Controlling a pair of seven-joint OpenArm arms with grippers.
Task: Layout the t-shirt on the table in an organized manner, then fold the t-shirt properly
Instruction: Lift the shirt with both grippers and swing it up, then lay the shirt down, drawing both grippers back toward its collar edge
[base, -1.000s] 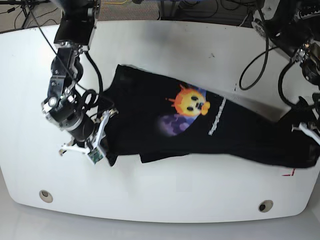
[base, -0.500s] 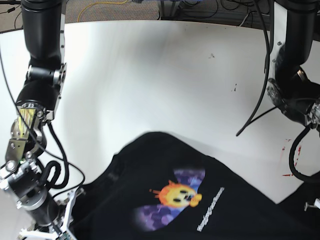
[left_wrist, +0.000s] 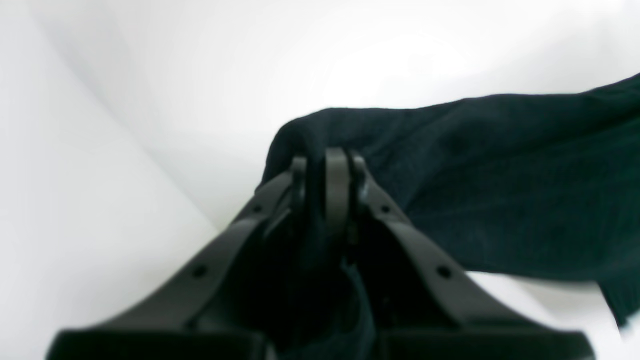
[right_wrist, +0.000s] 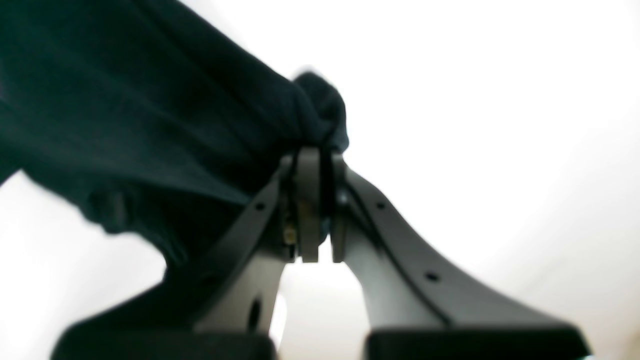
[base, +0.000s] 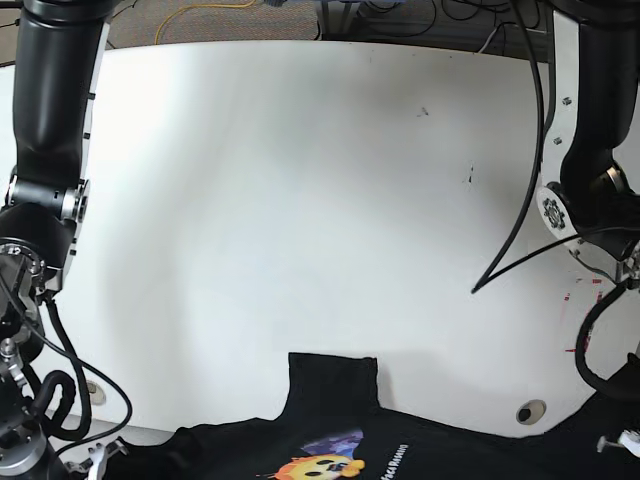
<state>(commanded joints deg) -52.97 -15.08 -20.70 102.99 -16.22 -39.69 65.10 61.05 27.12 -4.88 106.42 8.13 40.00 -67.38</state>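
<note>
The t-shirt is held up at the near edge of the table, with only its upper part seen along the bottom of the base view; a printed motif is partly visible there, and a small flap of cloth stands up over the tabletop. Most of the white surface behind it is bare.

In the left wrist view, the left gripper is seen clamped tight on a bunched fold of black cloth, the fabric running away to the right of the jaws. In the right wrist view, the right gripper is likewise closed on a gathered corner, with the cloth trailing off to the left. Which part of the garment each claw holds cannot be told from these pictures.

The shirt's long axis is thus judged to be stretched between the two claws, roughly parallel to the near table edge, each arm holding its own end. The laying-out step appears to be under way. The next move is likely to depend on both claws being carried away over the tabletop together, kept level and apart, so that the cloth is laid down flat and not skewed or bunched.
</note>
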